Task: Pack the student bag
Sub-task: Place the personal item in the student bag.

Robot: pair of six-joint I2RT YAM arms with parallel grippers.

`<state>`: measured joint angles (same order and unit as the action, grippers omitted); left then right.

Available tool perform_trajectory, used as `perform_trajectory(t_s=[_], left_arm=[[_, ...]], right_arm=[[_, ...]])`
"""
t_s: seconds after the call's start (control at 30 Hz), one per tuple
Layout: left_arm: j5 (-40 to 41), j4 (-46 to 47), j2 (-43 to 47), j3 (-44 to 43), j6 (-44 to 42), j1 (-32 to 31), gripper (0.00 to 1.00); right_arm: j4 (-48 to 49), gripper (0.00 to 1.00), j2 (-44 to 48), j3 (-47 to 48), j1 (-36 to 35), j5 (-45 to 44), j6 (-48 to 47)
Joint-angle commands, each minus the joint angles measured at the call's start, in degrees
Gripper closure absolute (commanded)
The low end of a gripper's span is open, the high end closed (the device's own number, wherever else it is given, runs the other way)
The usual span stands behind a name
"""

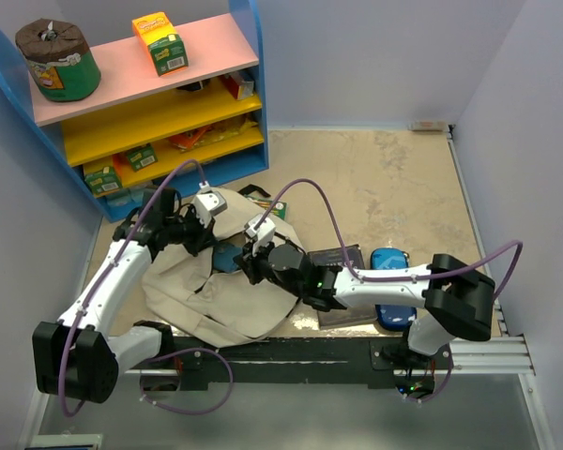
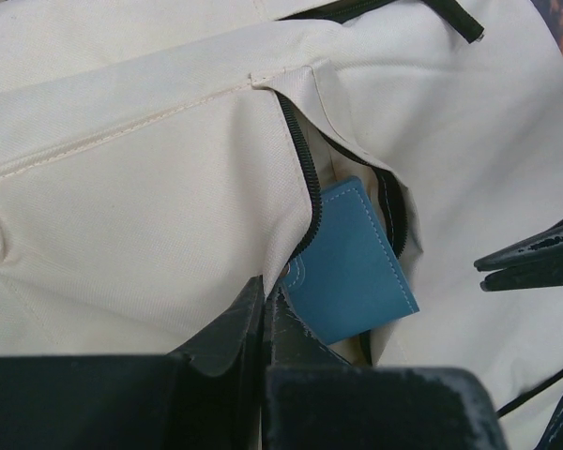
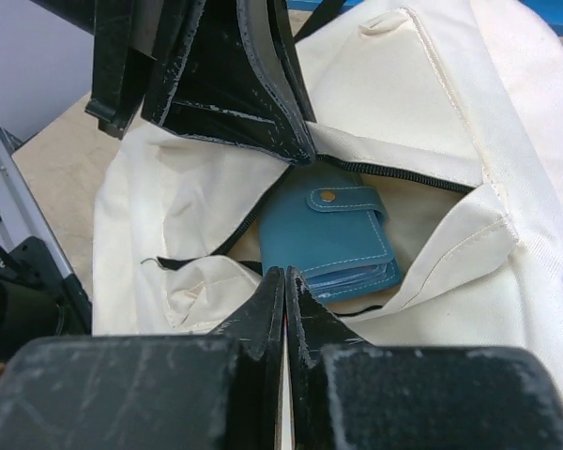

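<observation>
So your bag (image 1: 192, 291) is sitting on the worktop (image 1: 385, 187) at the near left, right in front of the arm bases and just below the shelf (image 1: 169, 122). It's a big floppy cream thing, all slumped and creased, with black zipper trim running round the mouth and a bit of black strap poking out at the far side. The cloth is plain and matte, with a stitched seam across the front panel, which shows up nicely in the left wrist view (image 2: 150, 187). The mouth is gaping open, and a teal wallet (image 3: 328, 234) with a snap tab is down inside; from above only a sliver of it (image 1: 227, 258) shows. Your left tool (image 1: 205, 239) is at the left lip of the opening. Its fingers (image 2: 249, 323) are pressed together with just a hairline gap, right on the zipper edge, and it looks like cloth is pinched there. Your right tool (image 1: 249, 262) is above the right side of the opening. It's also squeezed down to a slit (image 3: 284, 281), with nothing between the tips. The two tools face each other across the gap. A blue pencil case (image 1: 389, 260) lies well off to the right.
</observation>
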<state>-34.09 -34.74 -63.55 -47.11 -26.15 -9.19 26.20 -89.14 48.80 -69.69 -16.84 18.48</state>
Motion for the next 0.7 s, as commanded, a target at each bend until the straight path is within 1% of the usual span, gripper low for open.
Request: perform_trajectory(t_s=[0.0, 0.23, 0.4, 0.67], left_arm=[[-2.48, 1.78, -0.7, -0.7, -0.3, -0.39, 1.0], [-2.21, 1.17, -0.43, -1.58, 0.22, -0.39, 1.0], [-2.74, 1.34, -0.61, -1.49, 0.57, -0.39, 1.0], [-5.73, 0.2, -1.23, -2.37, 0.58, -0.48, 1.0]], right_arm=[[1.4, 1.0, -0.59, -1.42, 0.17, 1.46, 2.26], [2.11, 1.0, -3.05, -0.98, 0.17, 4.09, 2.18], [2.81, 1.0, -4.45, -0.72, 0.17, 4.45, 2.0], [5.26, 1.0, -13.5, 4.81, 1.05, 4.71, 1.91]])
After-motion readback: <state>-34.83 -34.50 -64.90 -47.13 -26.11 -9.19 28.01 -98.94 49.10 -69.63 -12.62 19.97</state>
